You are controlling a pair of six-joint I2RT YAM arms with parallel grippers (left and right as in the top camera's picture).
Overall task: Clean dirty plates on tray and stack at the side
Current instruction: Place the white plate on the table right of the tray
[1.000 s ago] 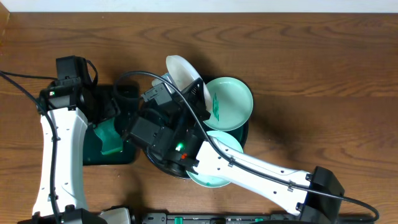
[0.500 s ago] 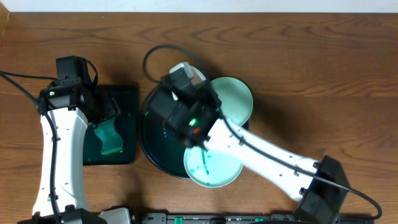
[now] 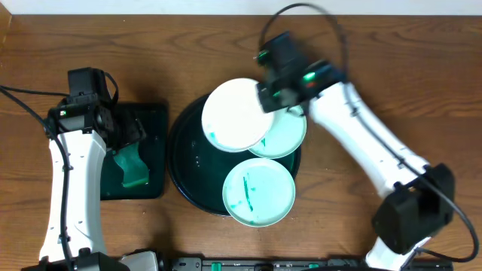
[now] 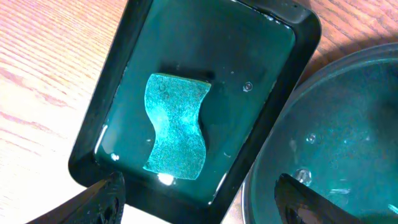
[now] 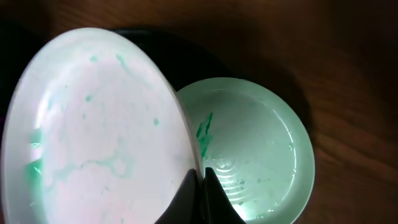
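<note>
**A:** Overhead shows the right gripper (image 3: 263, 98) pinched on the right rim of the white plate (image 3: 235, 114), which is held above the tray (image 3: 184, 147). How will it handle?

**B:** Stiff and light, I'd guess, but it looks glossy and is smeared with teal, so probably slippery. A thin pinch on the rim could let it swing or slide out. A deeper bite on the rim looks safer.

**A:** And the other two?

**B:** One mint plate (image 3: 290, 139) lies on the tray's right side, partly under the white one. The front plate (image 3: 258, 192) seems to jut past the tray's near rim.

**A:** Left gripper (image 4: 199, 185)?

**B:** Spread wide and empty, above the cloth (image 4: 176, 127) in the small tray (image 4: 292, 56) on the worktop (image 4: 37, 74).

**A:** Anything unclear?

**B:** The white plate's underside is hidden. The right wrist view crops the fingers, so I can't tell how deep the grip goes.
</note>
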